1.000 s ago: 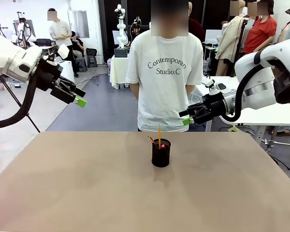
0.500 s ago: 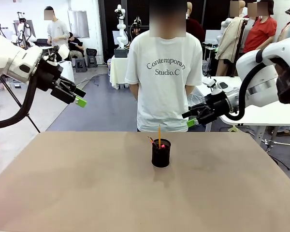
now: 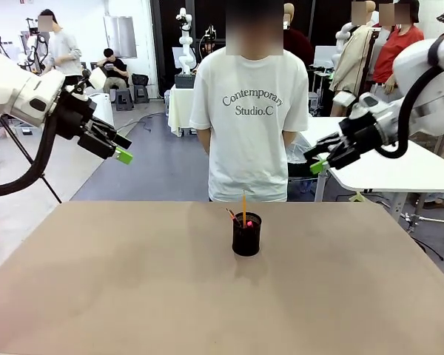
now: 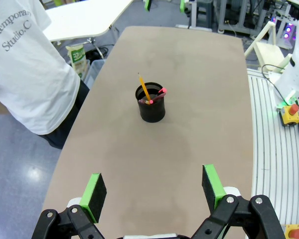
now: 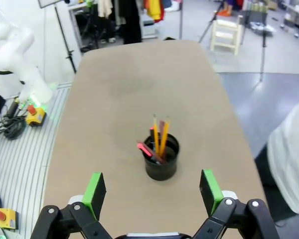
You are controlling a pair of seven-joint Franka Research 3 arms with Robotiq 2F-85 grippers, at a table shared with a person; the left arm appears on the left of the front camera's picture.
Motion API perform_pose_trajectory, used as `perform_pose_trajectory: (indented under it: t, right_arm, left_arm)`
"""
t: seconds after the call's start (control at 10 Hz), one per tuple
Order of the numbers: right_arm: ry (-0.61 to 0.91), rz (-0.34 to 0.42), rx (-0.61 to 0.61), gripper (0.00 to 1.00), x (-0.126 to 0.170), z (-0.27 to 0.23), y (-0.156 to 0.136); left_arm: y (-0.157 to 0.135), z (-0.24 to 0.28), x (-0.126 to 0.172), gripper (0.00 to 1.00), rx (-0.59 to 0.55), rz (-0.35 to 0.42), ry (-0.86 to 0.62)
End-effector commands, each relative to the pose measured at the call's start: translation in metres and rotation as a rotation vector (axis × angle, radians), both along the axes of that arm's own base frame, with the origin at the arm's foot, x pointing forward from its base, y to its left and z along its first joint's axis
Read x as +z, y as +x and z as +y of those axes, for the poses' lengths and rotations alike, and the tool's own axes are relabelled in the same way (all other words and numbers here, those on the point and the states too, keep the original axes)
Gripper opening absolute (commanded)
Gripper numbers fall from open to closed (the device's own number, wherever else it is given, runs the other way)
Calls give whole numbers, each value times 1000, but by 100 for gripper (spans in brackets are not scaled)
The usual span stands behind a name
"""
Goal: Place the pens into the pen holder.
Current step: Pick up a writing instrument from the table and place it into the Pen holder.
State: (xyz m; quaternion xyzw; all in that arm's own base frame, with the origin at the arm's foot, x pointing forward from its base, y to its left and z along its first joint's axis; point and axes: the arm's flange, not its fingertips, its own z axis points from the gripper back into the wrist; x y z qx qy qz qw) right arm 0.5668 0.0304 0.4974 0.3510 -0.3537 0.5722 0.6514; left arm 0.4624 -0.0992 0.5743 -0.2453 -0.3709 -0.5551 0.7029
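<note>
The black mesh pen holder [image 3: 246,235] stands upright in the middle of the brown table [image 3: 133,288]. The pens stand inside it: a yellow-orange pencil [image 3: 243,203] sticks up highest, a brownish-red pen [image 3: 231,215] leans left, and a red end [image 3: 247,221] shows at the rim. My left gripper [image 3: 122,153] hangs open high above the table's far left edge. My right gripper [image 3: 319,164] hangs open high at the far right, off the table. The left wrist view has the pen holder [image 4: 151,104] far beyond the open left gripper [image 4: 154,188]. In the right wrist view the pen holder [image 5: 161,159] lies beyond the open right gripper [image 5: 153,191].
A person in a white T-shirt [image 3: 250,111] stands at the table's far edge, right behind the holder, arms down. A white table [image 3: 399,174] stands behind the right arm. Bare tabletop surrounds the holder on all sides.
My right arm has pulled back to the right and upward, away from the holder. The left arm and the pens in the holder have not moved.
</note>
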Motion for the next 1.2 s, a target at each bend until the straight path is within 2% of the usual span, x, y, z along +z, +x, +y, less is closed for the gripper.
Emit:
perform_pose_trajectory:
  t: [0.0,0.3,0.5,0.7,1.1]
  right_arm:
    - [-69,-14,-92,100,27,-14,-6]
    - [-111,10,-123,100,72,-34,-5]
    - [-163,53,-80,100,97,-42,-5]
    - [-177,71,-49,100,110,-46,0]
    - [-184,67,-54,100,113,-50,4]
  left_arm:
    - [-1,2,1,100,8,0,0]
    - [-1,2,1,100,8,0,0]
    - [-1,2,1,100,8,0,0]
    - [-1,2,1,100,8,0,0]
    - [-1,2,1,100,8,0,0]
